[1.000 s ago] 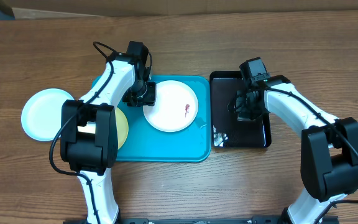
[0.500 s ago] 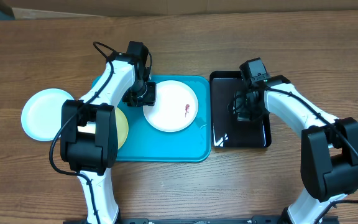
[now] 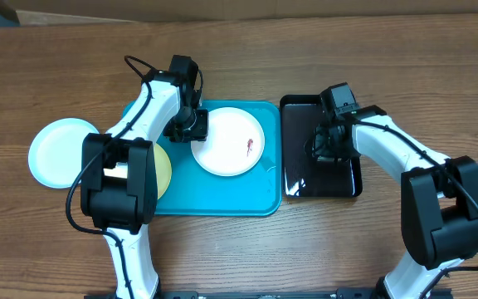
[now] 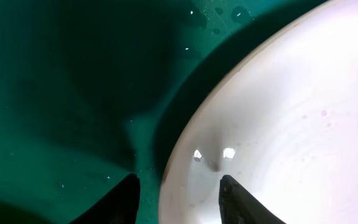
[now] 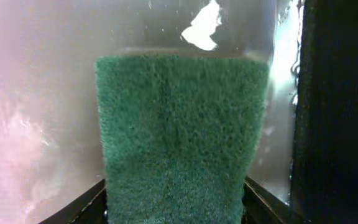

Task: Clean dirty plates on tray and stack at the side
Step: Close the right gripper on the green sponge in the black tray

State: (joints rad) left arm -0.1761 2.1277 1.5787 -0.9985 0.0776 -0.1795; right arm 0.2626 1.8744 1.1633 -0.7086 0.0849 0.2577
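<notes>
- Left hand [image 4: 179, 186]: fingers [image 4: 128, 194] straddle the rim of the white plate [image 4: 278, 112], one on the outer side over the tray [image 4: 55, 93] and one over the plate's inner surface. I cannot tell whether they actually pinch the rim.
- Right hand [image 5: 173, 199]: closed on the green sponge [image 5: 179, 124], with a finger against each side. The sponge sits low over the wet, glossy black tray [image 3: 297, 166].
- The white plate lies in the upper middle of the teal tray. It has a small reddish-brown smear [image 3: 249, 147] right of its centre.
- Pale yellow-green plate [image 3: 163, 170]: on the tray's left part, mostly hidden under the left arm.
- Light aqua plate [image 3: 56, 154]: off the tray, on the bench [image 3: 388, 50] just to its left.
- The black tray stands just beside the teal tray's right edge.
- Water droplets dot the teal tray near the left hand.
</notes>
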